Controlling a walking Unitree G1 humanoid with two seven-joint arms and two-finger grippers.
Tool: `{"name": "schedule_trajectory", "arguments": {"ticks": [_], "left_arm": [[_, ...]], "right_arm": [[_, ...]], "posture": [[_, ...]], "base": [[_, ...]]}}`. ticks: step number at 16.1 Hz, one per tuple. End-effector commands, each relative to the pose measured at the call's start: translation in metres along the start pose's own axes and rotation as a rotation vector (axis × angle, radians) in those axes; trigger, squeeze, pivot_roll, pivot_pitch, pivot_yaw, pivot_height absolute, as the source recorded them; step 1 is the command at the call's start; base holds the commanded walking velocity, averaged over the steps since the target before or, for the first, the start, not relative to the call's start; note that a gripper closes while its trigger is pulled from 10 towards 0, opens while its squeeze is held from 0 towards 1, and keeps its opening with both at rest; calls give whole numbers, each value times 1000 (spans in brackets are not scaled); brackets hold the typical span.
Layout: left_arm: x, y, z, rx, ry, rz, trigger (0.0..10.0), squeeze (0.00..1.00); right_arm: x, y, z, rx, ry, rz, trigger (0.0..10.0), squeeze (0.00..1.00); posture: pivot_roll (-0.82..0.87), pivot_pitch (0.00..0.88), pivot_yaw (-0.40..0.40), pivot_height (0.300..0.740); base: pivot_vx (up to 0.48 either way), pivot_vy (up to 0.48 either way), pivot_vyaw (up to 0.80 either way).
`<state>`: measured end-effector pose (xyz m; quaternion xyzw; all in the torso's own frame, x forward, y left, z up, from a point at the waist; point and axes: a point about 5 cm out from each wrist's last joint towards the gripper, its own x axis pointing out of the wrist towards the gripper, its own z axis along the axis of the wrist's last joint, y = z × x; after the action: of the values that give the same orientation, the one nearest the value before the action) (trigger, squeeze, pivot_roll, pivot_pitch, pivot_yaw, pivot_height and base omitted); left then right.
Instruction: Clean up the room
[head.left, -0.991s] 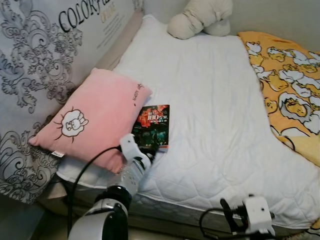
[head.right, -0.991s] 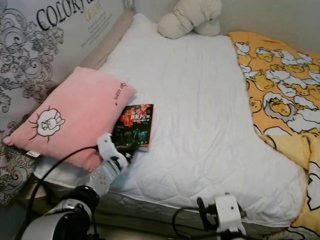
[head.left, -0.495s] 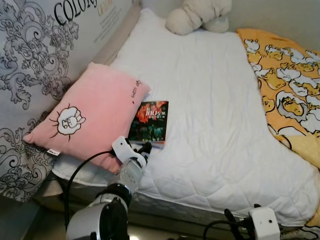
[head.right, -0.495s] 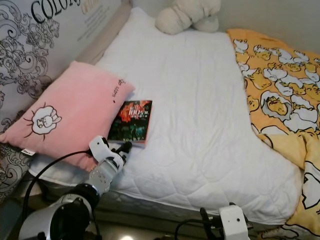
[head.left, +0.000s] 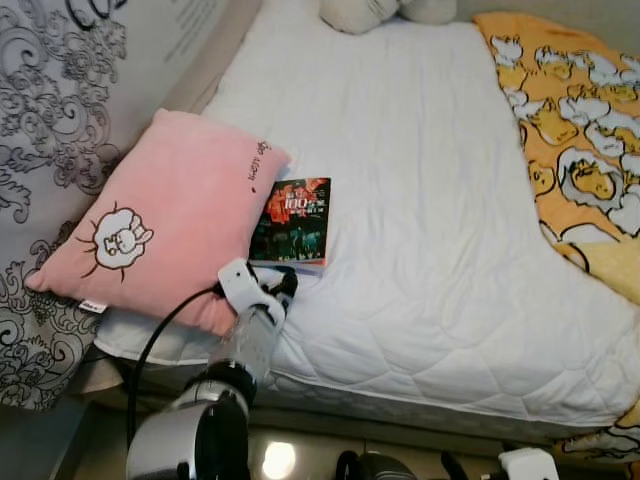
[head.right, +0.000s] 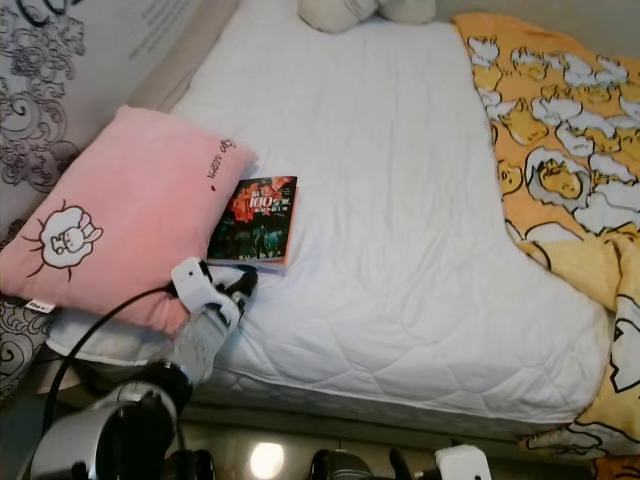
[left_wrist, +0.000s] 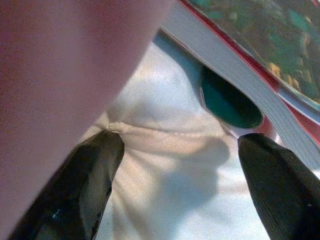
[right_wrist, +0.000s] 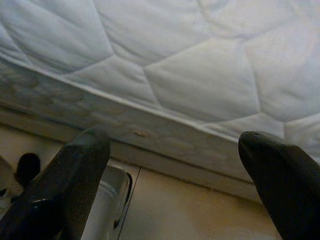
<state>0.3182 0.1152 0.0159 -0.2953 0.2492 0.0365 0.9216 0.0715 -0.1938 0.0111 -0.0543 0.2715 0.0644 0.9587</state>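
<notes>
A dark paperback book (head.left: 292, 222) with a white title lies flat on the white quilt (head.left: 420, 200), beside a pink pillow (head.left: 165, 225) with a sheep drawing. My left gripper (head.left: 281, 286) is open and low over the quilt, just short of the book's near edge. In the left wrist view its black fingers (left_wrist: 85, 185) frame the quilt, with the book's page edge (left_wrist: 235, 60) ahead and the pillow (left_wrist: 60, 60) close alongside one finger. My right gripper (right_wrist: 175, 175) is open and empty, hanging below the mattress edge (right_wrist: 150, 125).
A yellow duck-print blanket (head.left: 580, 130) covers the bed's right side. A cream plush toy (head.left: 360, 10) lies at the head of the bed. A grey patterned panel (head.left: 60, 80) stands along the left. Bare floor (head.left: 300, 455) shows below the bed's front edge.
The camera has tilted down and the whole scene has shifted up. My left gripper has reached closer to the book's near edge. The right arm has sunk lower in the eye views.
</notes>
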Motion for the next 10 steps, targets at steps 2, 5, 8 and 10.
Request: {"name": "schedule_trajectory", "arguments": {"ticks": [2,5,8,10], "left_arm": [[-9,17,-10,55,-14,3,10000,0],[-21,20,12,73,-142,-45,10000,0],[-31,10,37,70,-243,-81,10000,0],[-38,-11,50,291,-328,-146,10000,0]], "right_arm": [[-3,-1,-2,2,18,-13,10000,0],[-2,0,-3,-2,27,-5,10000,0],[-3,-1,-2,-8,29,0,10000,0],[-4,-1,-1,-5,29,2,10000,0]], "posture": [[-151,173,-79,732],[-129,194,-88,732],[-130,204,-95,732],[-130,204,-95,732]], "base": [[0,0,0],[0,0,0],[0,0,0],[0,0,0]]}}
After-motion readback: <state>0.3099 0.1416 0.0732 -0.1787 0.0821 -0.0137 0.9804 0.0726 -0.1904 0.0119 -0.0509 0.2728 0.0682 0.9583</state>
